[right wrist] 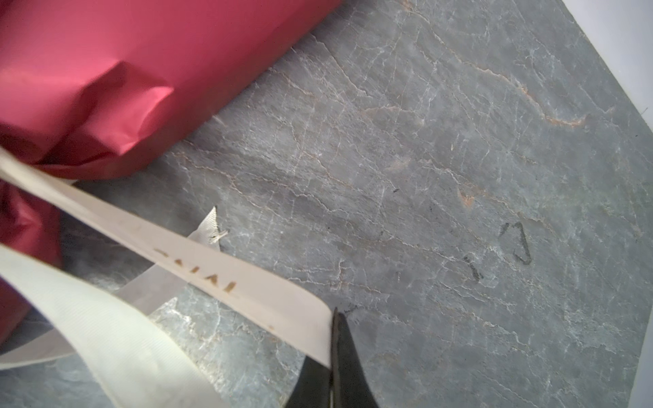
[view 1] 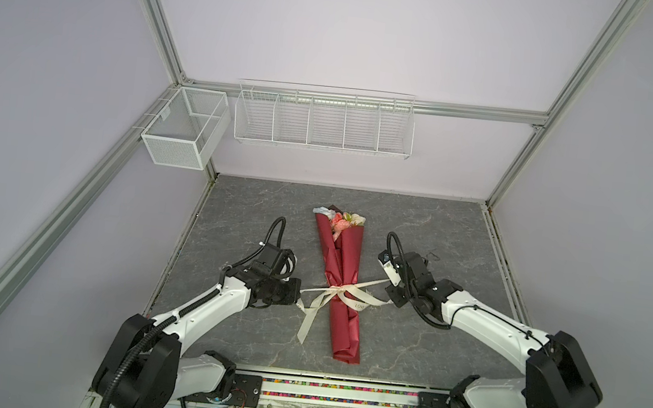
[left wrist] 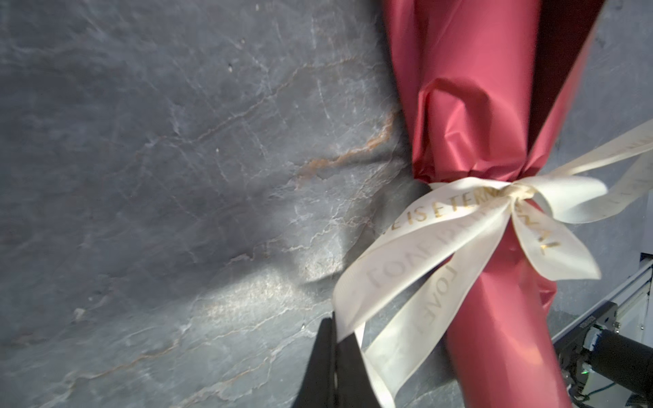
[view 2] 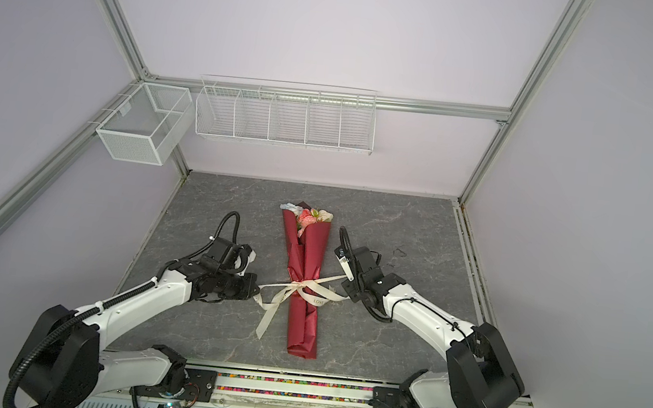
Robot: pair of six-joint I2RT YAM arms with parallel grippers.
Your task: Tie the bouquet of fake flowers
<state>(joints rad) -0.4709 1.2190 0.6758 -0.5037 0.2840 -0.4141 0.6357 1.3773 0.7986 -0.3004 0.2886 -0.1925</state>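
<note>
A bouquet of fake flowers wrapped in a dark-red paper cone (view 1: 344, 274) lies in the middle of the grey stone-patterned table (view 1: 438, 234), with the pink, peach and cream blooms at the far end and the narrow tail of the wrap at the near end. A cream satin ribbon with gold lettering (left wrist: 459, 226) cinches the paper at its waist in a bow, with one long tail trailing to the near left.

The left pincer (left wrist: 334, 339) is closed on the folded tip of the bow's left loop, just left of the wrap. The right pincer (right wrist: 335, 325) is clamped on a taut flat strand running out to the right of the knot. Whether that strand is a loop seen edge-on or a free tail cannot be told. Another frayed ribbon end lies loose on the table beneath it.

The step looks like drawing the bow tight, so the task seems close to done. The main risk is on the right: if that strand is a tail, pulling it outward would slide the bow apart instead of snugging it. The ribbon is slick and each grip holds only a little of it, so a hard tug could slip it free. Nothing pins the light bouquet, so uneven pulls would drag or roll it sideways and crumple the paper.
</note>
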